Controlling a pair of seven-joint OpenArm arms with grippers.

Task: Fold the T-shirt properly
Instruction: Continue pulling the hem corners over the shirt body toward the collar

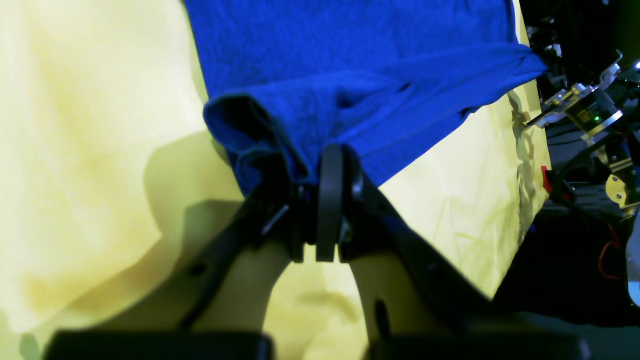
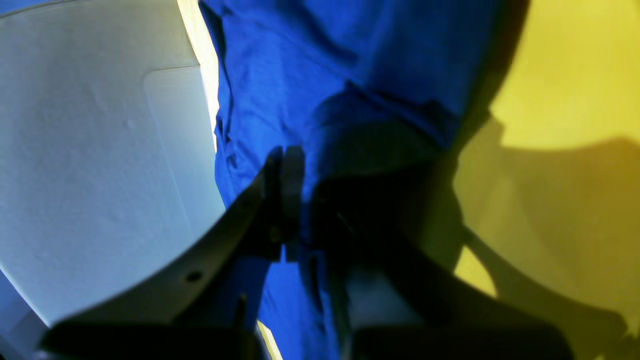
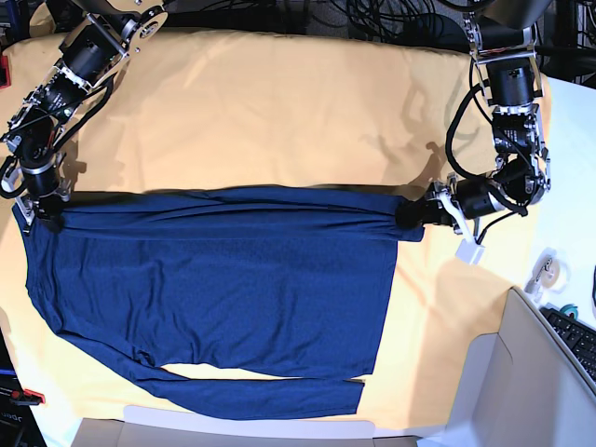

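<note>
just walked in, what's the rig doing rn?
Two-arm rig is partway through folding a navy T-shirt spread on the yellow table cloth. The left gripper is shut on the shirt's far edge at one end, and the right gripper is shut on it at the other end. That edge is pulled fairly straight between them. One long sleeve lies along the near side, not yet folded in.

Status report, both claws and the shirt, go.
Left claw shut on dark navy blue long-sleeved T-shirt. Right claw shut on opposite end of same edge. Top edge stretched between. Nothing in the way.
</note>
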